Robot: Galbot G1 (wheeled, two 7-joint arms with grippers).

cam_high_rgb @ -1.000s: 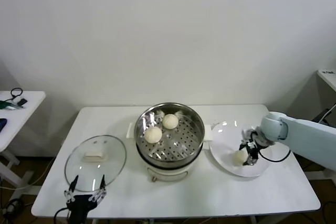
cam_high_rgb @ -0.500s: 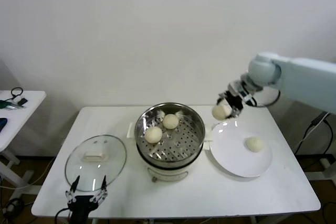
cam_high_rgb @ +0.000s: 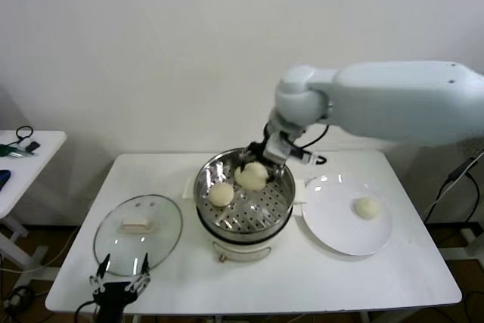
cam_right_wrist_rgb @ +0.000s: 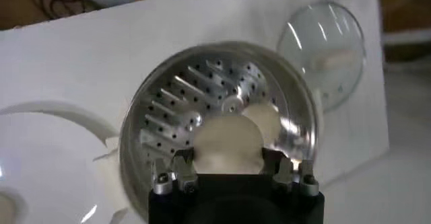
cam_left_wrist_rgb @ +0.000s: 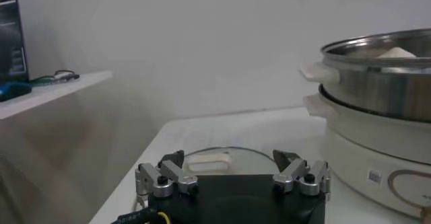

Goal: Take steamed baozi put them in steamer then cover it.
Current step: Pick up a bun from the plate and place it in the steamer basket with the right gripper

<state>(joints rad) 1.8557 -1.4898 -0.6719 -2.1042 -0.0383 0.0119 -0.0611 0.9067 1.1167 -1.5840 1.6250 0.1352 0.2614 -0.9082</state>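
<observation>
Right arm has swung from over the plate across to the steamer since the earlier frames, carrying a bun with it; one bun left on the plate, same as half a second back.

Left to right now:

- Left end effector parked at the near bench edge, just in front of the cover, jaws wide and empty. Idle.
- Cover lies flat on the bench, handle up, left of the steamer and just clear of it. Untouched, not yet on.
- Steamer sits mid-bench, open. Two baozi rest on the perforated tray: one on the near-left side, one toward the back, partly hidden by the carried bun.
- Right end effector is over the back half of the tray, jaws partly closed on a third baozi. Wrist view shows the bun between the fingers with the tray below. Can't tell whether it's touching the tray yet or just above it.
- Plate right of the steamer holds the last baozi, toward its far-right side.

Status, my read: two placed, third in hand still moving over the tray, not yet released. Remaining: let go of this one, fetch the fourth from the plate, then lid on. Roughly past halfway. Tray has free space at the near and right side for the last bun. Lid pickup looks like a left-arm job given where it waits.
</observation>
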